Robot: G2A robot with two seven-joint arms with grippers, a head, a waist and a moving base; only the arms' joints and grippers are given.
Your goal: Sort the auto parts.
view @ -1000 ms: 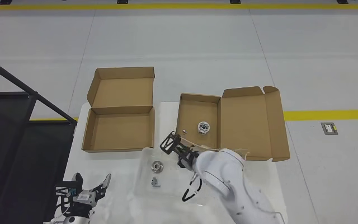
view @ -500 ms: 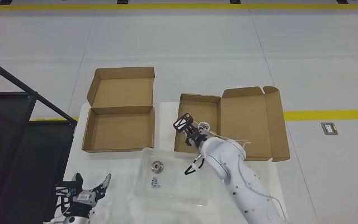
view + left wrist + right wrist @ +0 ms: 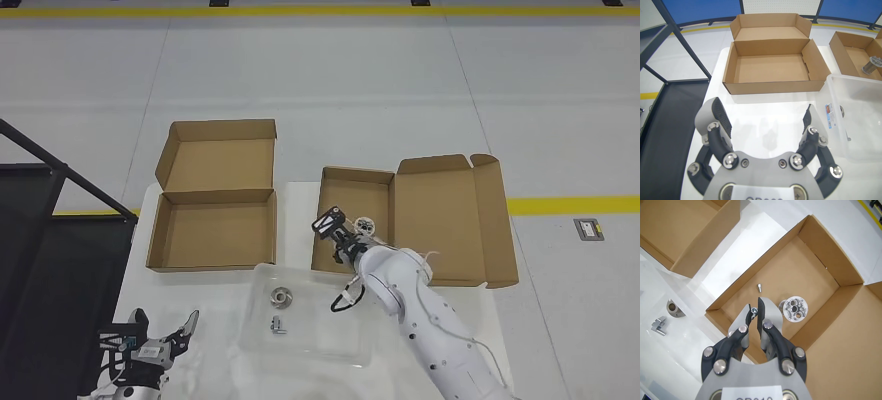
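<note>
My right gripper [image 3: 754, 308] [image 3: 331, 222] hangs over the right cardboard box [image 3: 829, 262] [image 3: 352, 180], shut on a small silver bolt [image 3: 754, 310]. On the box floor below lie another small bolt [image 3: 759, 287] and a round slotted metal hub [image 3: 794, 309] [image 3: 364, 226]. The clear plastic bin [image 3: 300, 345] in front holds a metal flange piece [image 3: 674, 309] [image 3: 282, 296] and a small bracket [image 3: 659, 326] [image 3: 277, 324]. My left gripper [image 3: 762, 113] [image 3: 160, 335] is open with nothing between its fingers, high above the table's front left.
An open cardboard box [image 3: 212, 230] [image 3: 772, 66] with nothing inside sits at the back left of the white table [image 3: 295, 205]. A black rack [image 3: 50, 260] stands beside the table on the left. The right box's lid [image 3: 450, 220] lies folded open.
My right gripper has moved from above the clear bin back over the right cardboard box, carrying the small bolt. The left arm has stayed still.
</note>
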